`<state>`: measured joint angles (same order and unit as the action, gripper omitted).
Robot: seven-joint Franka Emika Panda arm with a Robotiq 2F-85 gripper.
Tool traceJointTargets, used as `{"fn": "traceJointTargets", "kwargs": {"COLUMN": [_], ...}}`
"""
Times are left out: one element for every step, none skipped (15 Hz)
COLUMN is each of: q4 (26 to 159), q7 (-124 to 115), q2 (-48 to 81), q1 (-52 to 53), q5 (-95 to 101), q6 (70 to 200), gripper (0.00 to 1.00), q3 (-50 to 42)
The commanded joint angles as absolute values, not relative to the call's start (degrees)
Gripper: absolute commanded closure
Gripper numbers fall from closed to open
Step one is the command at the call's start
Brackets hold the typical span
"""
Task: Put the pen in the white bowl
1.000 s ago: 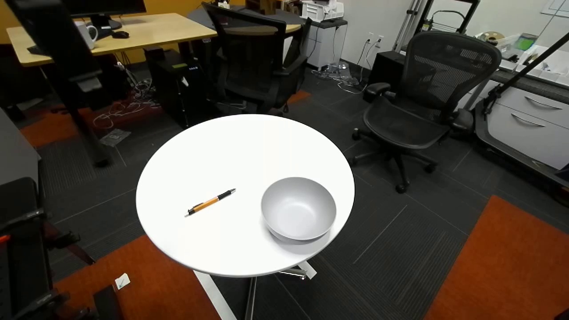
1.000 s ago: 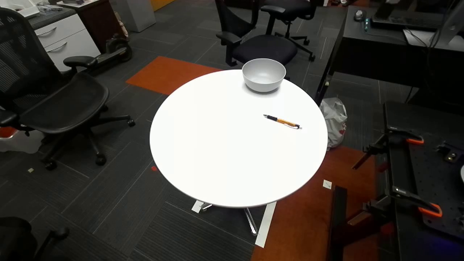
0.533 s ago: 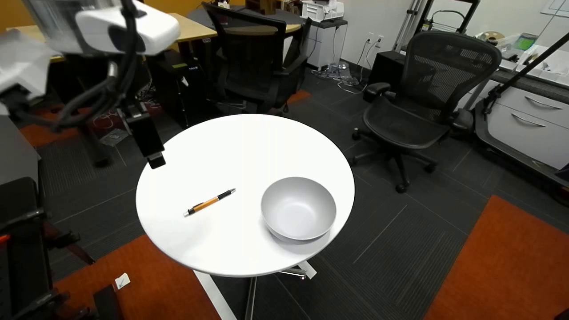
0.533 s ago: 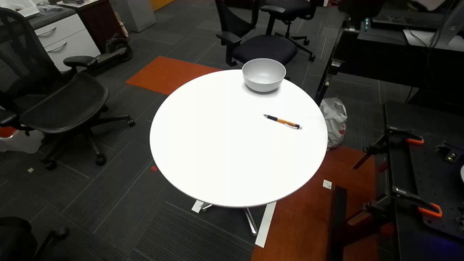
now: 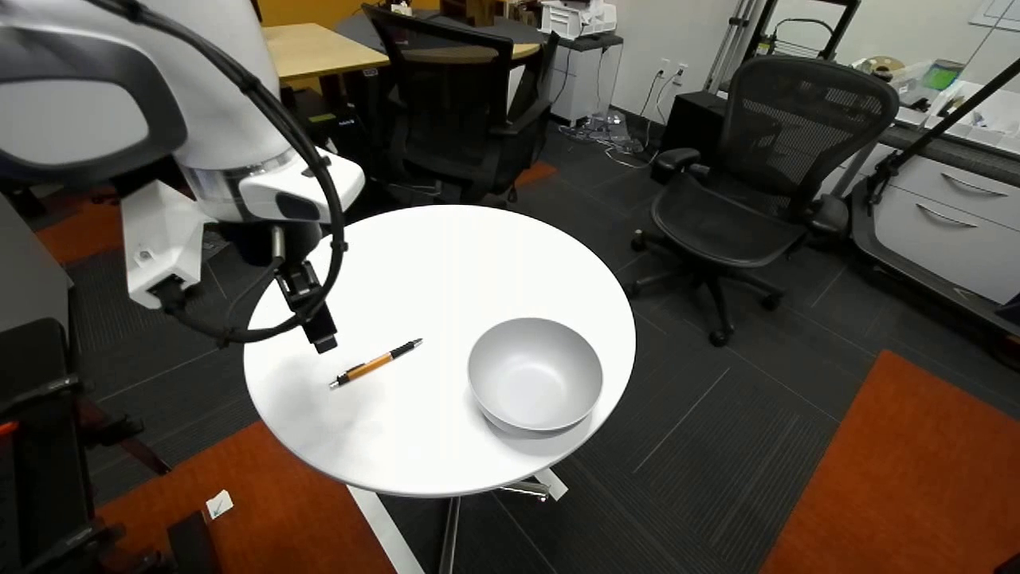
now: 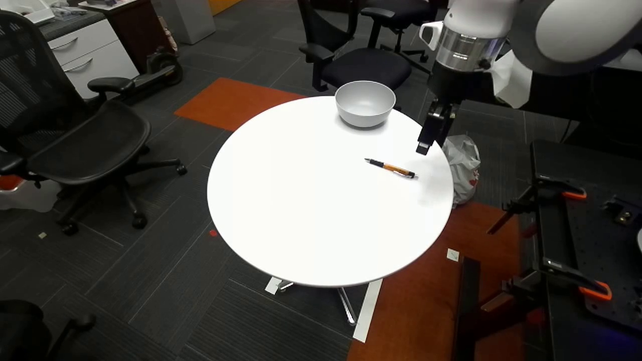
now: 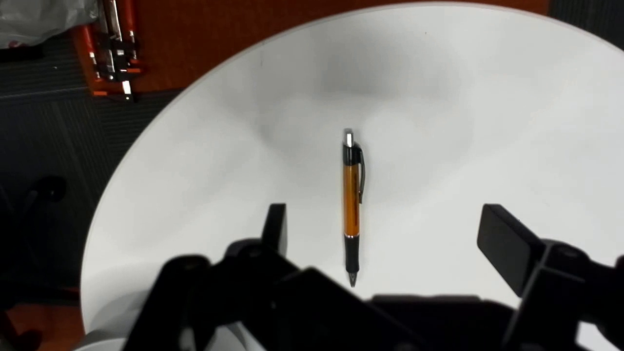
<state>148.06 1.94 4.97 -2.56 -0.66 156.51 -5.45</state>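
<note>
Both exterior views share the table [image 5: 462,263], slanting down from different sides; the closer wrist view faces down, hand [image 7: 385,231] at six o'clock.

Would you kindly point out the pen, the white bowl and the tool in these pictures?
The pen [image 7: 351,207], wrist view: on its orange barrel.
The white bowl [image 5: 535,381], in an exterior view: on its inside bottom.
The tool [image 7: 384,226], wrist view: midway between its parted fingertips.
</note>
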Motion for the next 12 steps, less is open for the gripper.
{"fn": "traceJointTargets", "kwargs": {"q4": [145.6, 144.77, 144.04, 142.95, 141.99, 141.11, 139.78, 138.81, 137.8, 136.88, 135.88, 135.17], "q7": [-5.13, -6.82, -7.8, -8.5, -9.02, -9.36, -9.74, -9.68, -9.63, -9.47, -9.36, -9.11], "q2": [12.16, 13.97, 15.57, 17.18, 18.49, 19.56, 20.87, 21.91, 22.76, 23.65, 24.48, 25.15], "q1": [-1.72, -1.13, -0.78, -0.52, -0.14, 0.19, 0.53, 0.68, 0.77, 0.78, 0.71, 0.58], "q5": [2.64, 3.53, 3.91, 3.55, 3.39, 3.4, 3.23, 3.09, 2.89, 2.83, 2.58, 2.42], "q6": [161.9, 162.73, 163.51, 163.91, 163.96, 163.9, 163.53, 163.48, 163.23, 163.19, 162.96, 162.84], "gripper": [0.0, 0.0, 0.0, 0.0, 0.0, 0.0, 0.0, 0.0, 0.0, 0.0, 0.0, 0.0], "q3": [-5.46, -5.91, -6.18, -6.2, -6.4, -6.67, -6.91, -7.08, -7.13, -7.27, -7.27, -7.29]}}
